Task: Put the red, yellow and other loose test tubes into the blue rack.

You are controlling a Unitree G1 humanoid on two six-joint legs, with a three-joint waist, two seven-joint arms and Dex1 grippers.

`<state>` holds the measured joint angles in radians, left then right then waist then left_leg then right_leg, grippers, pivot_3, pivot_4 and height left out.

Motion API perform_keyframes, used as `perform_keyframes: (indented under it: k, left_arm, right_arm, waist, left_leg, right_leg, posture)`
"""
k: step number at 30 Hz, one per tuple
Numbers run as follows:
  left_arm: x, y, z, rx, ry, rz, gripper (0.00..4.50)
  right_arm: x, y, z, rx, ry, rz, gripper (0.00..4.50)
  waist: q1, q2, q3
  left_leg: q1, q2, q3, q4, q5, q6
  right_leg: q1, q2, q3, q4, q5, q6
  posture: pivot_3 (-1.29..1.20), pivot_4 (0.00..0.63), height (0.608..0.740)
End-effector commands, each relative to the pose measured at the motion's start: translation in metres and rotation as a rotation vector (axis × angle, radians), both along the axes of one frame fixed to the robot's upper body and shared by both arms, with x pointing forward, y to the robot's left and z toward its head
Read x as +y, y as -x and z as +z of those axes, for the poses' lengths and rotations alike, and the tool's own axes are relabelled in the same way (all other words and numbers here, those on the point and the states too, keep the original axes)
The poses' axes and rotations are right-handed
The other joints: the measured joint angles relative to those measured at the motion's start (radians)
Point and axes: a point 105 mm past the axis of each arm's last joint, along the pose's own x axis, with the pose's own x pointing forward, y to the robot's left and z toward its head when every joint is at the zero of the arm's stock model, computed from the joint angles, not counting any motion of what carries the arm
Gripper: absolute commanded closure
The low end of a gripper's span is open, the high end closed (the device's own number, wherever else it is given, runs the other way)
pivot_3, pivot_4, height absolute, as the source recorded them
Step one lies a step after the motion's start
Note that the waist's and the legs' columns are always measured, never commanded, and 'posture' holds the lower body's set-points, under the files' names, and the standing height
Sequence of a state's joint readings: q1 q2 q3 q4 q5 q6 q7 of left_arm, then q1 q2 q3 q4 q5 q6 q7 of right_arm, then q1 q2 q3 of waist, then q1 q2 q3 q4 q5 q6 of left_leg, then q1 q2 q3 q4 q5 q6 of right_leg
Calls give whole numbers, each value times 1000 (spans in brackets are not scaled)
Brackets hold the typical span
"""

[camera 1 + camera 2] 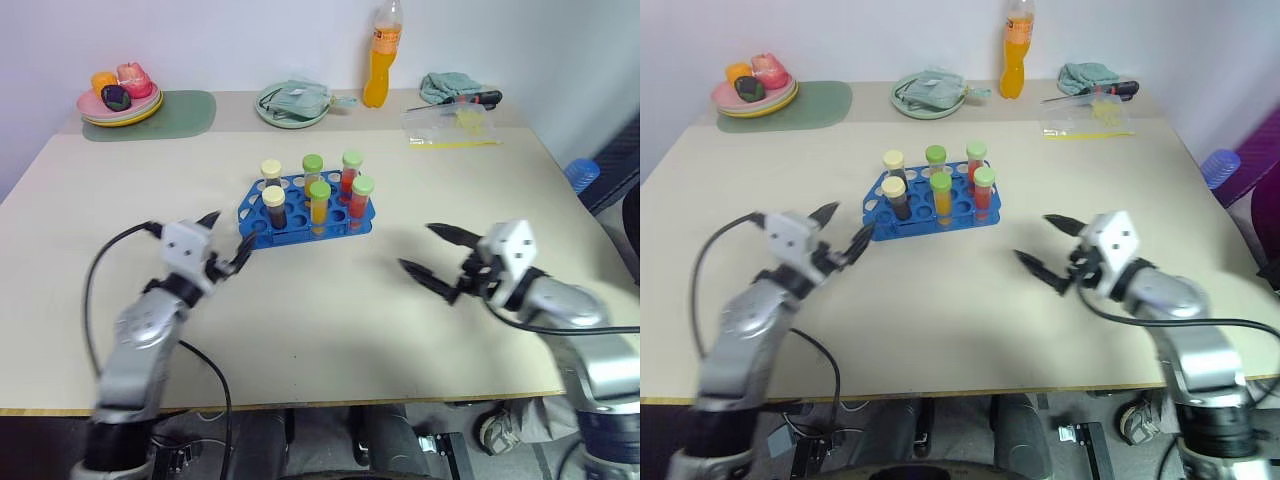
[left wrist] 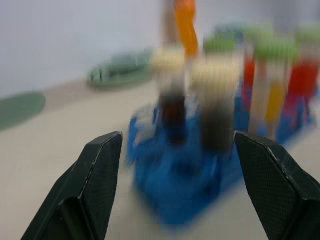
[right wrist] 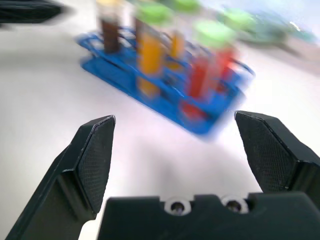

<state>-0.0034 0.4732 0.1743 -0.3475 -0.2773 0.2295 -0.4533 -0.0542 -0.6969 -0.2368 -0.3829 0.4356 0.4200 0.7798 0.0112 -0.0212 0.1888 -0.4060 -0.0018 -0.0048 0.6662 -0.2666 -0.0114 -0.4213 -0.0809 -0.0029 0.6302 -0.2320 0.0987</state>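
Note:
The blue rack (image 1: pixel 292 234) stands at the middle of the table. Every test tube I see stands upright in it: two cream-capped brown ones (image 1: pixel 274 208), green-capped yellow ones (image 1: pixel 319 205) and green-capped red ones (image 1: pixel 361 200). My left gripper (image 1: pixel 228 237) hovers open just left of the rack, pointing at its near-left corner, with nothing between its fingers. My right gripper (image 1: pixel 419 249) is open and empty to the right of the rack, a short way off. In the wrist views the rack (image 2: pixel 175 195) (image 3: pixel 125 82) lies ahead of each pair of open fingers.
Along the back edge: stacked plates with toy food (image 1: pixel 120 100) on a green mat, a green plate holding a cloth (image 1: pixel 293 102), an orange drink bottle (image 1: pixel 380 60), a teal cloth (image 1: pixel 448 86), a screwdriver and a clear plastic bag (image 1: pixel 452 127).

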Motion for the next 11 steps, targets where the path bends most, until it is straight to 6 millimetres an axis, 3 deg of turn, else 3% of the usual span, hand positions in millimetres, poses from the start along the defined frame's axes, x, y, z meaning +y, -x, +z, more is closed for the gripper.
perform_keyframes:
  k: [1, 6, 11]
  left_arm:
    - [28, 17, 8, 40, -39, -34, 853]
    - [62, 32, -5, 129, -116, -3, 853]
    - [57, 30, -8, 126, -111, 0, 853]
  right_arm:
    - [-33, 8, 18, -9, -15, -59, 252]
    - [-57, 17, 15, 42, 4, -97, 252]
    - [-51, 11, 14, 26, 8, -81, 252]
  waist:
    - [0, 0, 0]
    - [2, 0, 0]
    - [1, 0, 0]
  left_leg:
    - [0, 0, 0, 0, 0, 0]
    - [0, 1, 0, 1, 0, 0]
    - [0, 1, 1, 1, 0, 0]
  right_leg:
    - [0, 0, 0, 0, 0, 0]
    - [1, 0, 0, -1, -1, -1]
    - [1, 0, 0, -1, -1, -1]
  posture:
    - [0, 150, 740]
    - [0, 150, 740]
    - [0, 150, 740]
